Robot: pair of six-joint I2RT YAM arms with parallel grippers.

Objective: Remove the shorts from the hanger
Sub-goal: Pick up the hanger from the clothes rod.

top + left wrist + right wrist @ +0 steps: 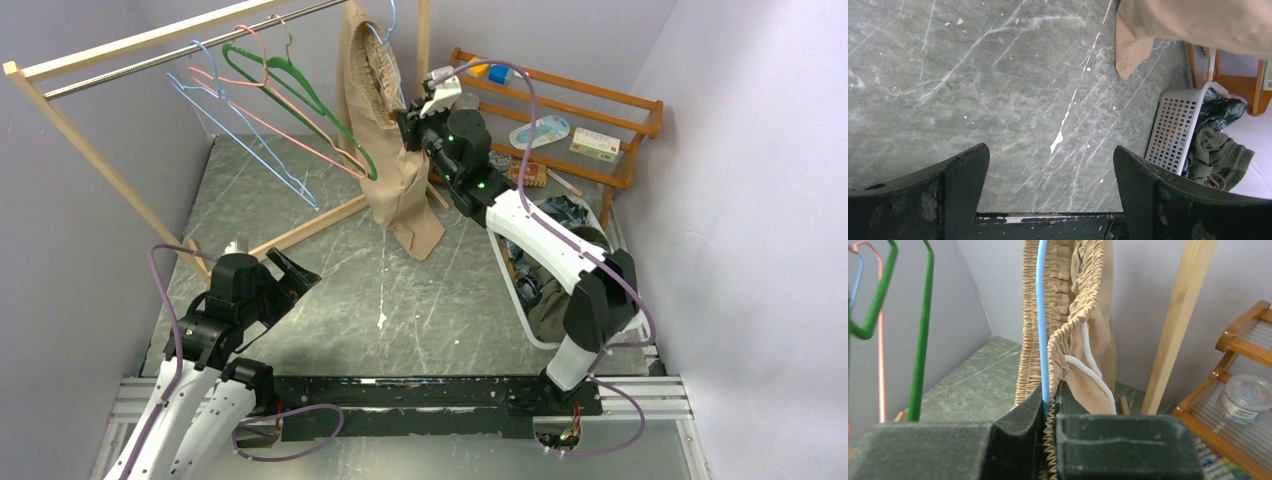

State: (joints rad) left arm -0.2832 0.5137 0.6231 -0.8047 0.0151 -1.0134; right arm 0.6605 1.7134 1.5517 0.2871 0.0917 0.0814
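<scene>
The wooden clothes rack (92, 152) is the largest thing on the table, and everything else is placed from it. Just beyond the rack's right post, a white laundry basket (1173, 130) holds shorts that are already off their hangers: a dark navy pair (1220, 107) and an olive green pair (1215, 155). A tan-brown pair may lie under them, but neither view into the basket shows it clearly. The light beige shorts (400, 190) are the only pair on the rack, draped at its right end with the legs hanging to the table below the rail. They hang on a blue hanger (1042, 315) whose wire runs down inside the gathered waistband. Towards the middle of the rail, a green hanger (923, 330), a pink hanger (881, 365) and a pale blue hanger (250, 150) hang bare, so the job looks mostly done, with this last pair to free. The right gripper (1050, 405) is raised to the rack's right end, its fingers clenched on the waistband edge with the blue wire pinched in the same seam. The left gripper (1050, 175) hangs spread wide and empty over bare table in front of the rack's left foot.
</scene>
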